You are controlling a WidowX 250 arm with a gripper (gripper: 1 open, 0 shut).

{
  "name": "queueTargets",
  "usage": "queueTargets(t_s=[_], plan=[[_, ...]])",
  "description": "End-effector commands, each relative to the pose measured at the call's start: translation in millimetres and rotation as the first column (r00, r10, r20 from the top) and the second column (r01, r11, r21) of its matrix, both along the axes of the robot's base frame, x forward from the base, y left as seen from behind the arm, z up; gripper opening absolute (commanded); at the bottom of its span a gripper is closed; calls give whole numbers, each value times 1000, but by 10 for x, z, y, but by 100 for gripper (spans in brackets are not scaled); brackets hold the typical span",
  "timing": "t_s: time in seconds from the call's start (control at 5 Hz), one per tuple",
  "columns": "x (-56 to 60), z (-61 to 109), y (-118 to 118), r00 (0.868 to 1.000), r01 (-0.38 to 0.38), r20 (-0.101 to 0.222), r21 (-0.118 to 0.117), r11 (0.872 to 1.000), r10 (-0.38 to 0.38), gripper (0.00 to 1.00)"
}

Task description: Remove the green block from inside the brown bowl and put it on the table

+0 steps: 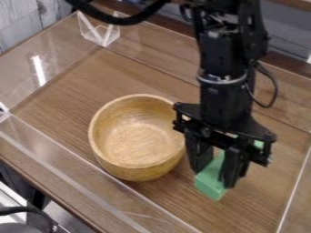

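Note:
The green block (212, 180) stands tilted between the fingers of my gripper (221, 169), which is shut on it just right of the brown bowl (138, 137). The block's lower end sits at or just above the table (85, 86); I cannot tell whether it touches. The bowl is a round light-brown wooden one, empty, with a pale grainy inside. My black arm rises straight up from the gripper and hides the tabletop behind it.
Clear acrylic walls (73, 191) run along the table's edges, the near one close in front of the bowl. A small clear acrylic stand (100, 29) sits at the far left corner. Bare wood lies left of and behind the bowl.

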State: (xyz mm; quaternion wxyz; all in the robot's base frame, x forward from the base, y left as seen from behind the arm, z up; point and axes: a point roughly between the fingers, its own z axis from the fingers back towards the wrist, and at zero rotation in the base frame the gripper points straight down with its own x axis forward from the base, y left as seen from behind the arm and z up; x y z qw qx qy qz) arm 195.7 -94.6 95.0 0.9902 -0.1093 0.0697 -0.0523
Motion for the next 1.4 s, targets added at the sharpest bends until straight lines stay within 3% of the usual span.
queueTargets(t_s=[0.0,1.2], plan=[[73,27,40,999,-5,37,-17,1000,5,0],[248,-206,117,999,-20,44,-46,999,22,0]])
